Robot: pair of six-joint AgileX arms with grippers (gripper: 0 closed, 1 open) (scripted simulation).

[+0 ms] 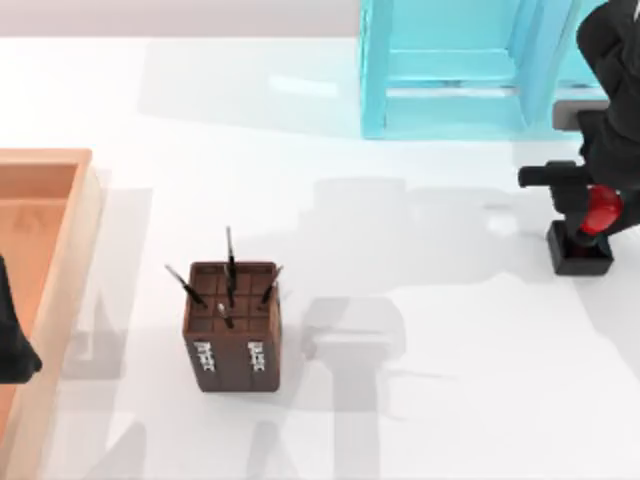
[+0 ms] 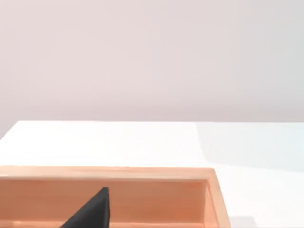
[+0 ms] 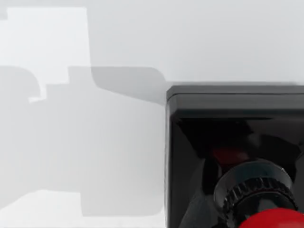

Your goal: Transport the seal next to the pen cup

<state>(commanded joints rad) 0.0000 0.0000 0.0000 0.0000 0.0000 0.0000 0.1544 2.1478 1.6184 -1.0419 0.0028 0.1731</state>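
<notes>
With right gripper at the right edge of the top view over the seal, jaw state impossible to tell, best to clamp squarely on the red knob before lifting toward the pen cup lower left of centre; left gripper parked over the wooden tray

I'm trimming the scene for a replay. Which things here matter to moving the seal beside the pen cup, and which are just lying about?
Job:
seal, far right of table
pen cup
right gripper, at the seal's red knob

Lying about:
wooden tray, left edge
blue rack, back
left gripper, parked over the tray
</notes>
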